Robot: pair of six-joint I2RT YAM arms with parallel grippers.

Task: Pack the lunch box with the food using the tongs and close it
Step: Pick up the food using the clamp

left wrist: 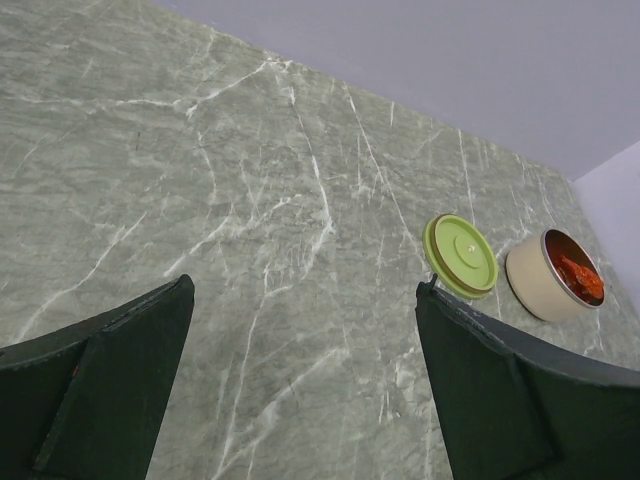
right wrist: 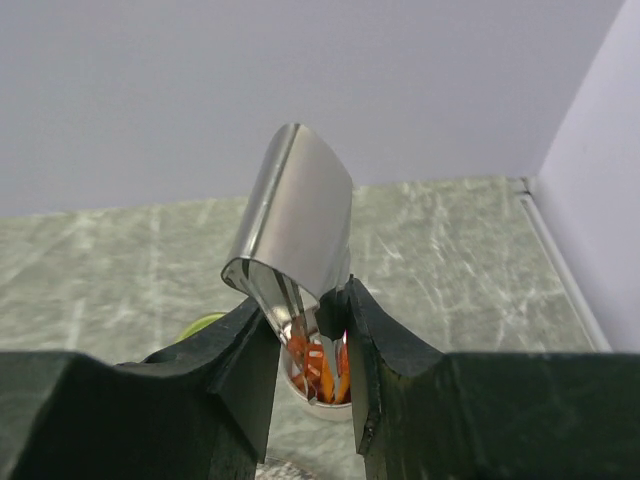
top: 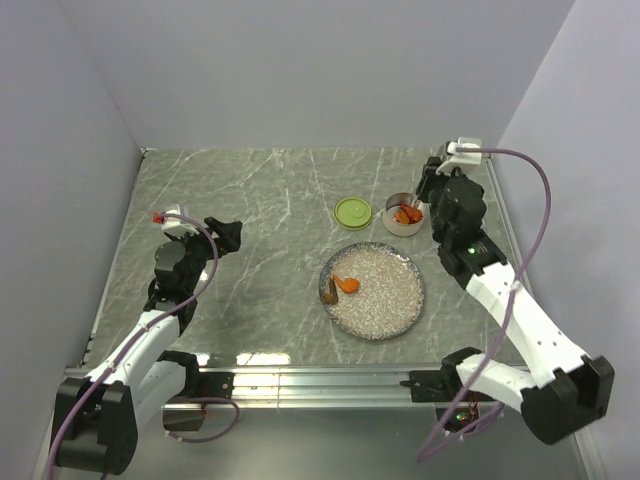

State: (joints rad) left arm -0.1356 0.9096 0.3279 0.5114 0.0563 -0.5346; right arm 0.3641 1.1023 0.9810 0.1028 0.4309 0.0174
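At far right, over the lunch box (top: 403,215) | in right gripper (right wrist: 310,318): tongs (right wrist: 295,215), pinched narrow, tips down at orange food (right wrist: 318,372) inside | just left: lid (top: 352,212), off | on plate (top: 392,302): two pieces (top: 341,286) | left gripper (left wrist: 305,292): spread wide, empty

A small round steel lunch box (top: 398,229) stands upright and open at the far right. It is straight-sided, with orange and red food pieces (top: 406,214) inside. Its flat lime-green lid (top: 352,212) lies just to its left, close by but not touching. Two more pieces rest on the left part of a speckled grey plate (top: 390,300) nearer the front: a curved orange piece (top: 346,284) touching a dark brown piece (top: 328,294). The shiny metal tongs (right wrist: 298,205) are pinched between the fingers of the right gripper (right wrist: 312,335) — joined end up, arms pointing down at the open tin.
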